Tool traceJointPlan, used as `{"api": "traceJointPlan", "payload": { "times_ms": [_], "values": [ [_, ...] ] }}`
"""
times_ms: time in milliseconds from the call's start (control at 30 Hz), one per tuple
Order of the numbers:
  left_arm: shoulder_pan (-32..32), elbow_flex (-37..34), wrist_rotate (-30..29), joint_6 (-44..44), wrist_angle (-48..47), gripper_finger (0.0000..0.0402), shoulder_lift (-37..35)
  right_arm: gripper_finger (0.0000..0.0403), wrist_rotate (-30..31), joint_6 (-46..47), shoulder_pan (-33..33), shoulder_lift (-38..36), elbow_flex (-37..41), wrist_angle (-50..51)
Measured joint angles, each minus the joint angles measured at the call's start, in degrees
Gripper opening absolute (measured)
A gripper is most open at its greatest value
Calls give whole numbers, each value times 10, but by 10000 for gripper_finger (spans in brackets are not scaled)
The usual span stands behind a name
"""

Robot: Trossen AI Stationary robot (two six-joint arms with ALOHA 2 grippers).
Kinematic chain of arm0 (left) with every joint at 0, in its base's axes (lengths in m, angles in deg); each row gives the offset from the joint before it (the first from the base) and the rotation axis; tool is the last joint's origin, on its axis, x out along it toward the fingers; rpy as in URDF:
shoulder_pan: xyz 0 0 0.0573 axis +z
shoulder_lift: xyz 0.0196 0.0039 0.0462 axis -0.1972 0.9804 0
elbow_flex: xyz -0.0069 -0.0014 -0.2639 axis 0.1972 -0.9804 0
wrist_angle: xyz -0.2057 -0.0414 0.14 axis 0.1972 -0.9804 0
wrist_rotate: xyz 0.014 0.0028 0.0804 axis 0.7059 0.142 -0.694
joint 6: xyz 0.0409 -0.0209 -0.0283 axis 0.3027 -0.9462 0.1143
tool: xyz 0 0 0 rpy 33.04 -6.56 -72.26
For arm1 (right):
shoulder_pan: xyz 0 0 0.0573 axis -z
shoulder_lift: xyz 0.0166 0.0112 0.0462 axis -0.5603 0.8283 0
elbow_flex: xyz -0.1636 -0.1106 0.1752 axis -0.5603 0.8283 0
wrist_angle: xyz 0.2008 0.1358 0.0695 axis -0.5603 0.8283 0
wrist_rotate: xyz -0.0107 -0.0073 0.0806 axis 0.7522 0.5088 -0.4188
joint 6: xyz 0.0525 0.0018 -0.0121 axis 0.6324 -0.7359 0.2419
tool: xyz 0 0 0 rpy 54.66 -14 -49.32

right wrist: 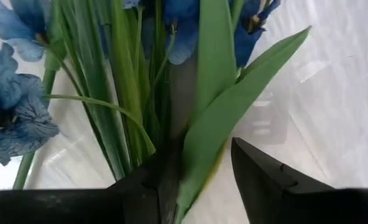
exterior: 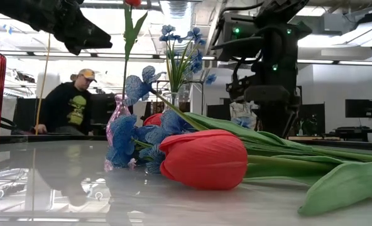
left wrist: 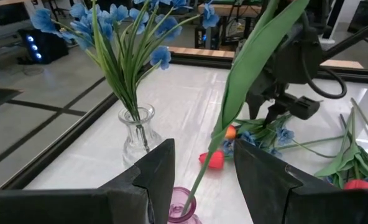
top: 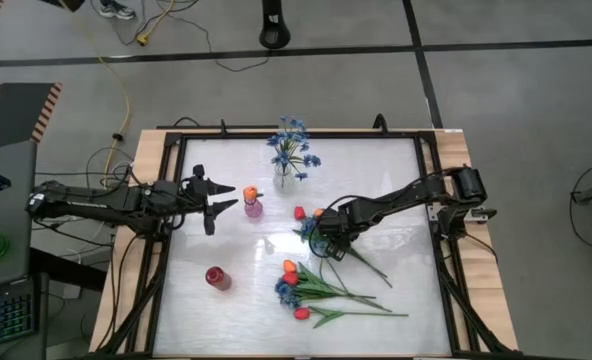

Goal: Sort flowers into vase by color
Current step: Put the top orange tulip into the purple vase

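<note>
Left gripper [top: 216, 198] open, empty, just beside the pink vase [top: 253, 208] that holds an orange tulip [top: 249, 192] upright – stem [left wrist: 234, 106] runs up between its fingers [left wrist: 156, 171]. Right gripper [top: 321, 238] low over the table centre, jaws around a blue sprig [right wrist: 140, 74] with leaves – gap still shows, can't tell if gripped. Clear vase [top: 283, 180] at the back holds blue flowers [top: 293, 143]. Red vase [top: 217, 278] front-left. Loose pile [top: 321, 290] of red, orange, blue flowers lies front-centre
</note>
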Motion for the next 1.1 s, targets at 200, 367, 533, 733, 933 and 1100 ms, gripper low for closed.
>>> {"api": "traceJointPlan", "payload": {
  "times_ms": [200, 367, 533, 733, 933, 1100],
  "values": [
    [0, 0, 1, 0, 0, 153, 0, 113, 0, -2, 0, -6, 0, -1],
    [0, 0, 1, 0, 0, 153, 0, 66, 0, -6, 1, -11, 0, 6],
    [0, 0, 1, 0, 0, 153, 0, 48, 0, -6, 1, -11, 0, 16],
    [0, 0, 1, -4, 0, 153, 0, 63, -12, -6, 1, -11, 0, 22],
    [0, 0, 1, -5, 0, 153, 0, 71, -34, -6, 1, -11, 0, 22],
    [0, 0, 1, -5, 0, 153, 0, 72, -45, -6, 1, -12, 0, 22]
  ]
}}
